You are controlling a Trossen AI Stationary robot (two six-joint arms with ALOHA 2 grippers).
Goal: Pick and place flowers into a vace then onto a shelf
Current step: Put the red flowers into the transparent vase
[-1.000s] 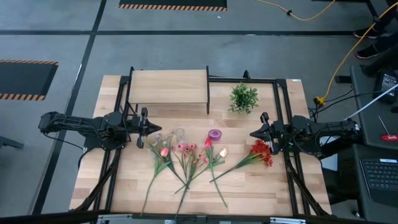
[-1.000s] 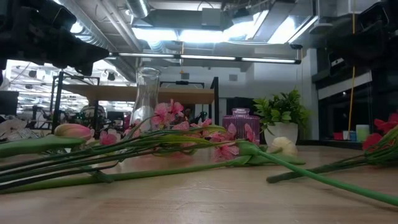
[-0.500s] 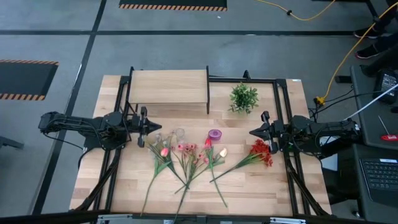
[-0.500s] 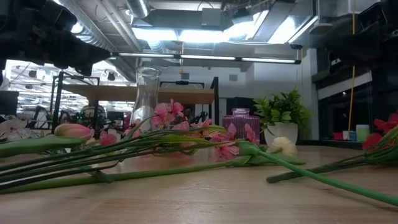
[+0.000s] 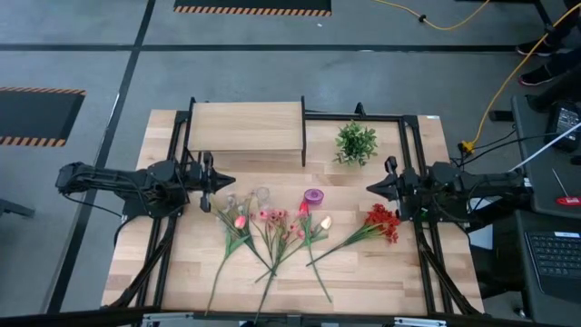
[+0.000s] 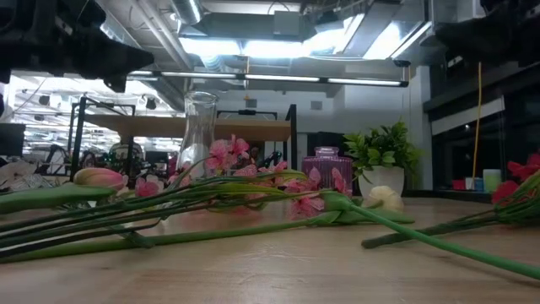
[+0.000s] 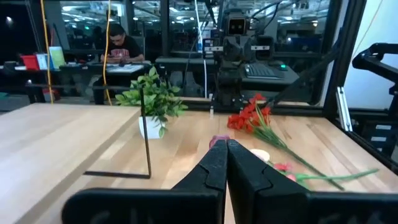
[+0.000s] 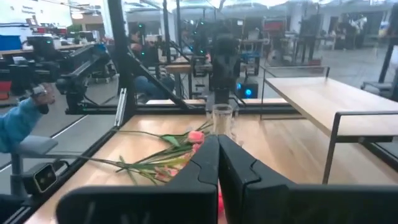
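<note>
— Although both arms sit almost where they were a second ago, what has shifted?

— Only slightly: the right hand (image 5: 371,188) has eased back and up from the red blossom cluster (image 5: 382,223), and the left hand (image 5: 224,181) has nudged a little toward the shelf (image 5: 245,127). I judge the task has barely begun; nothing is gripped.

— How are the hands set?

— Each has its fingers pressed together and empty, as both wrist views show.

— And the flowers (image 5: 272,232)?

— Lying flat on the table (image 5: 381,277), fanned between the arms. The clear vase (image 5: 261,195) stands just beside the left hand; the red cluster lies just below the right hand, apart from it.
</note>
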